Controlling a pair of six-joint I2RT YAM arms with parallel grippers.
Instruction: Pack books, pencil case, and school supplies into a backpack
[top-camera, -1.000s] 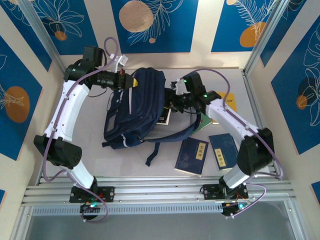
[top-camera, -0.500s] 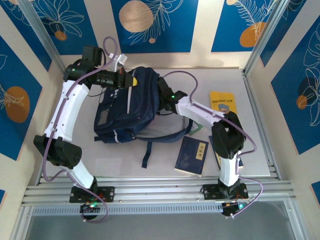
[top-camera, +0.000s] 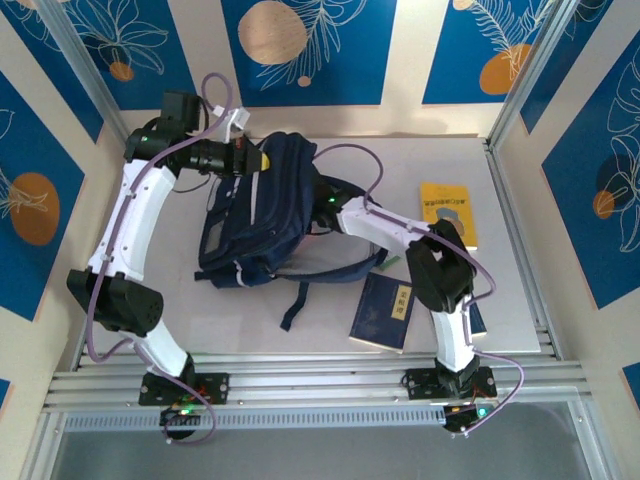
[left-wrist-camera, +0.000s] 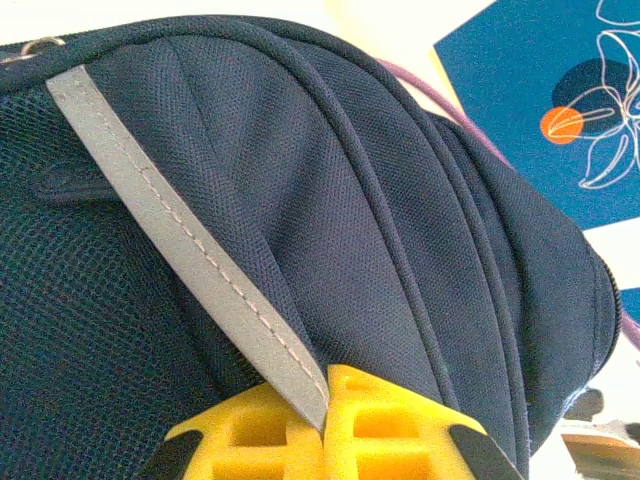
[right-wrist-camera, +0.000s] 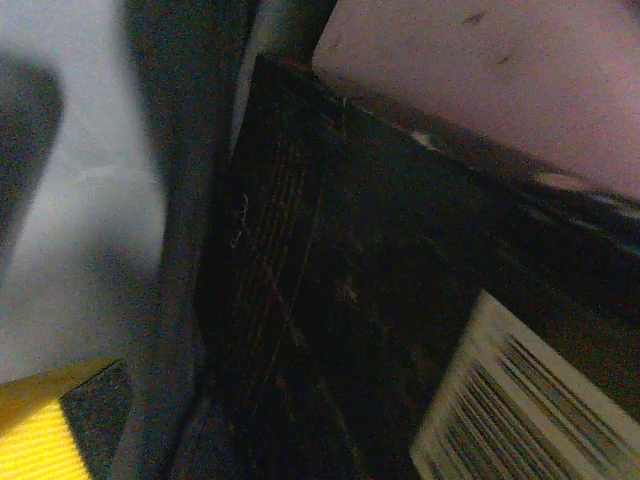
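Nearest the arm bases, a navy book (top-camera: 385, 310) with a pale label lies flat on the tabletop (top-camera: 250, 330), not yet packed. Just beyond it, a sliver of what looks like the small green book (top-camera: 392, 263) peeks out beside the right forearm.

Further in, the navy backpack (top-camera: 260, 240) lies across the middle of the tabletop, its straps trailing toward the bases. The right arm reaches from the right into its opening, and the wrist is buried in the fabric. In the right wrist view, the right gripper's one visible yellow fingertip (right-wrist-camera: 40, 440) sits in the lower-left corner rather than at mid-frame. So the jaws stand wide, with nothing seen between them. Ahead of it, inside the bag, a dark book (right-wrist-camera: 330, 300) with a pale printed label (right-wrist-camera: 520, 400) rests against a pale pink surface (right-wrist-camera: 480, 80), probably the pencil case.

Off to the right, well apart from the bag, the yellow book (top-camera: 447, 212) waits on the tabletop.

Farthest back, the left gripper (top-camera: 255, 160) grips the backpack's top. Its jaws are pinched tight on the fabric at the grey stripe (left-wrist-camera: 190, 250). This hold likely lifts the upper panel so the mouth gapes for the right arm to load.
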